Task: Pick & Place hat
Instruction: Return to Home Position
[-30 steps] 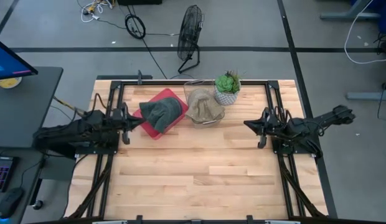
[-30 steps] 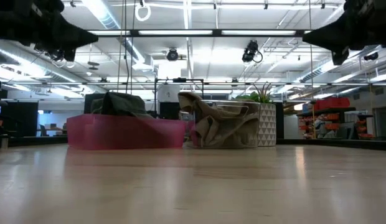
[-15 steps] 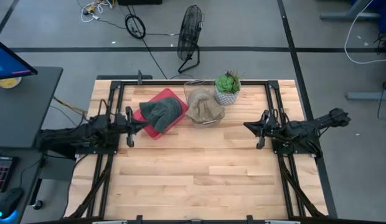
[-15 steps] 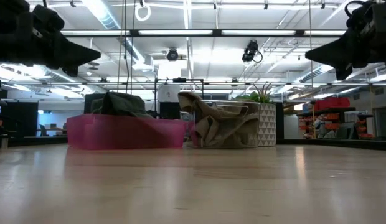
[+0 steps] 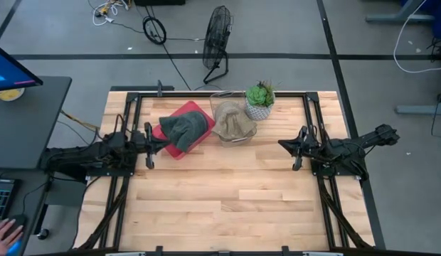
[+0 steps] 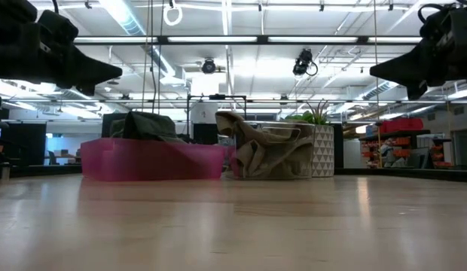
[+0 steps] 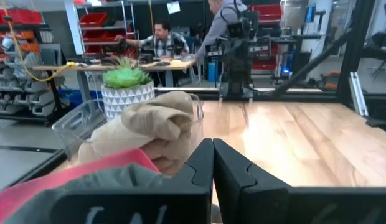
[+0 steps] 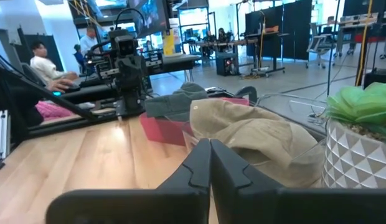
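1 pink bin (image 5: 173, 148), 1 dark cap in it. 1 clear bin (image 5: 222, 97), 1 tan hat (image 5: 235, 122). 1 potted plant (image 5: 259, 99). 1 floor fan (image 5: 218, 35). 2 arms: left gripper (image 5: 165, 140), right gripper (image 5: 280, 143).

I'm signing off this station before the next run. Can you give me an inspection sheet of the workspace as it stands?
Surface: wooden table, bare in front of the bins.
Job's things: one dark cap in the pink bin.
Clutter: tan hat in a clear bin; potted plant beside it.
Grippers: left gripper shut and empty, raised beside the pink bin; right gripper shut and empty, raised on the table's right side.
Cables: coiled black cable and white cable on the floor; nothing seen on the table.
Surroundings: floor fan, monitor, a person's hand at the left desk.
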Tool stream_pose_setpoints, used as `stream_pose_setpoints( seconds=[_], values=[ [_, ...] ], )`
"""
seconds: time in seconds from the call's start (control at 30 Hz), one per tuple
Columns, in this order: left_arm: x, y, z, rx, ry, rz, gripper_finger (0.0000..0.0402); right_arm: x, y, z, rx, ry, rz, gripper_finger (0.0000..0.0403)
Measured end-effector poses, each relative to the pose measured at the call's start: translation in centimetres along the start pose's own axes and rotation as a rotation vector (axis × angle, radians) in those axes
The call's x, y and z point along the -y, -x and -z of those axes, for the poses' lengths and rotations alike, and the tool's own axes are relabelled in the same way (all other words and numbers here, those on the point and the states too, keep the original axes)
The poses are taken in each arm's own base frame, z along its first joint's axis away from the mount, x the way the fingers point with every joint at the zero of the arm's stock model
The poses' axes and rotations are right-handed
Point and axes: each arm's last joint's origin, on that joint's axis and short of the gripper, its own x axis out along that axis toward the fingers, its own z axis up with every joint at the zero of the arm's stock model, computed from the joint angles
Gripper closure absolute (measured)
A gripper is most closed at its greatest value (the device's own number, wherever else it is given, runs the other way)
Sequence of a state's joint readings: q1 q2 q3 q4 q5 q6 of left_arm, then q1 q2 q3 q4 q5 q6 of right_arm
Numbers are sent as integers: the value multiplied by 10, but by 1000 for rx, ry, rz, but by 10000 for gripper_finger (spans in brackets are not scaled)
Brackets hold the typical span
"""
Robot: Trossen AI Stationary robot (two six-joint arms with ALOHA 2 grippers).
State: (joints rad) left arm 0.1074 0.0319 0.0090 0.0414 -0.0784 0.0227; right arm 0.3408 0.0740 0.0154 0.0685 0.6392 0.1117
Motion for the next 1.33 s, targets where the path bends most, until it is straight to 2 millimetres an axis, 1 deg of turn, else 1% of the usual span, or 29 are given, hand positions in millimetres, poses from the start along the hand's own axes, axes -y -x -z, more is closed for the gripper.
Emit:
stream_pose_setpoints(
  seconds=[0.2,1.33],
  values=[
    [0,0,1,-14,17,2,391,0,0,0,0,42,0,395],
    [0,0,0,5,11,-2,390,0,0,0,0,43,-1,395]
  ],
)
